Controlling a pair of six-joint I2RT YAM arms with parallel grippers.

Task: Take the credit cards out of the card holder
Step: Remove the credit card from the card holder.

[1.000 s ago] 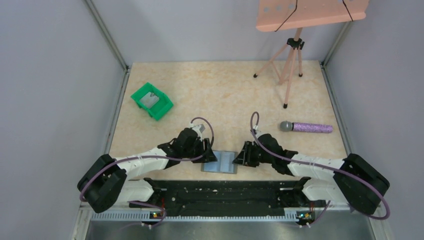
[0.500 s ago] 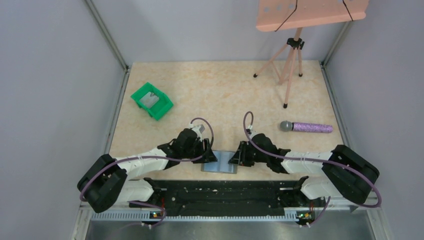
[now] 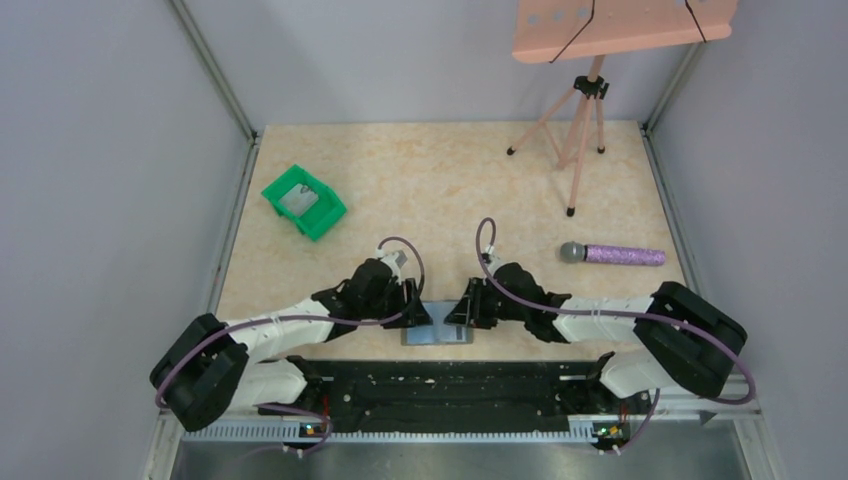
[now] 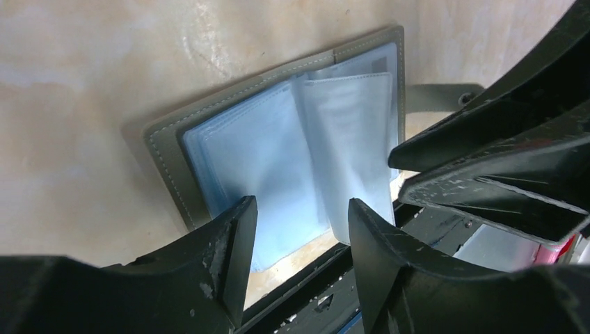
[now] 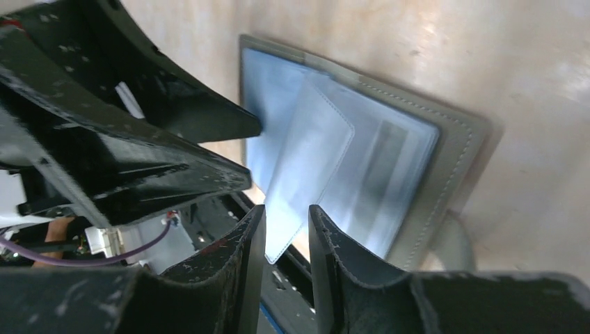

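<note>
Right gripper (image 3: 457, 313) further left than before, narrowly parted over the card holder (image 3: 438, 336); left gripper (image 3: 421, 315) widely parted, alongside.

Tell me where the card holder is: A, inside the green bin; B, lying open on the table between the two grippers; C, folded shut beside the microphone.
B: the card holder lies open on the table, blue-grey sleeves showing, with the left gripper and right gripper over it from either side.
</note>
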